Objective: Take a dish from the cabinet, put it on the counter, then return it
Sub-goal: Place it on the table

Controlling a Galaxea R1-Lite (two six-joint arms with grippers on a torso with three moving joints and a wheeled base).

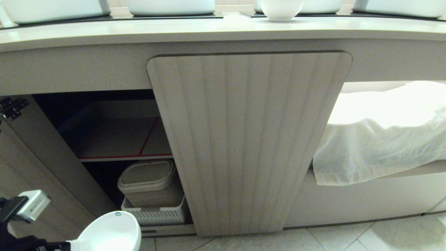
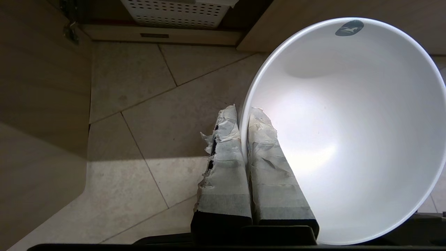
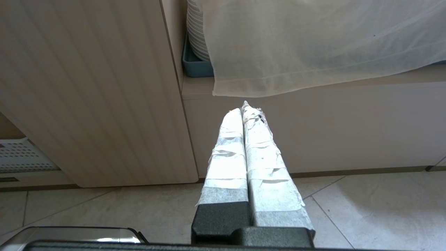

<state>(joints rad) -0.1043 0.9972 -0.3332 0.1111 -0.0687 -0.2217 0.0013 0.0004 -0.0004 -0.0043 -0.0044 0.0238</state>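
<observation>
Below the open cabinet [image 1: 104, 132], dish [image 1: 111, 232] in left pincer [image 2: 244, 115].

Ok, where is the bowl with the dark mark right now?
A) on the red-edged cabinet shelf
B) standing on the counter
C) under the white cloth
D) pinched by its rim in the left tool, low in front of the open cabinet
D: the left tool grips the bowl by its rim, one finger inside and one outside, above the floor tiles.
</observation>
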